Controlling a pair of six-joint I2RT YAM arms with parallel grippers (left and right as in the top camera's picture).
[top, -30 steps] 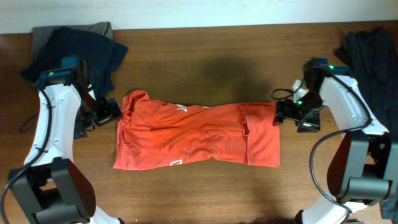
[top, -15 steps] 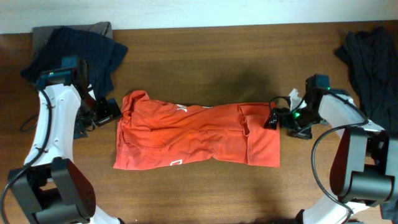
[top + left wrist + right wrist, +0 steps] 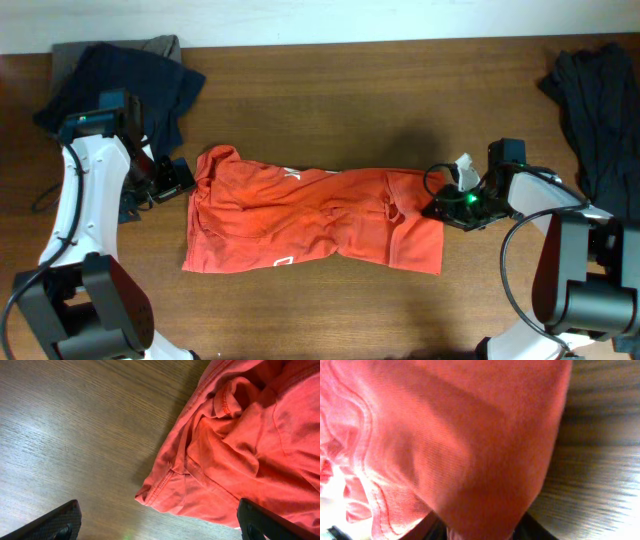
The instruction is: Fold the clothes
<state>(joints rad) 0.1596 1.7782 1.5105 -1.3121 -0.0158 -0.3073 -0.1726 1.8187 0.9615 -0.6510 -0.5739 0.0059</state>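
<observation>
Crosswise at the middle of the brown wood-grain bench [image 3: 330, 100], a red-orange cotton T-shirt [image 3: 310, 220] is lying as a long, rumpled band. Its soft knit is showing ridges and shallow creases, its lower edge is running fairly straight, and its left end is bunching into a rounded hump. A small white mark [image 3: 283, 262] is showing near the lower hem. Seen from the left wrist, stitched seams and a turned-over hem corner are resting on streaked, faintly shiny wood.

The left pincer [image 3: 178, 180] is hovering just beside the shirt's left end, its black fingers [image 3: 55, 522] standing spread wide and gripping nothing. At the opposite end the right pincer [image 3: 437, 207] is pinching the shirt's right edge. The right wrist view is filling almost wholly with blurred, finely woven orange fabric, which is draping down between the dark fingers and hiding their tips.

A crumpled navy garment [image 3: 130, 85] is sitting at the bench's far left corner, partly covering a grey cloth [image 3: 160, 45], with the white left arm crossing in front of it. A black heap [image 3: 595, 100] is slumping at the far right corner. Both piles are lying well apart from the shirt. A black cable [image 3: 510, 260] is looping beside the right arm.
</observation>
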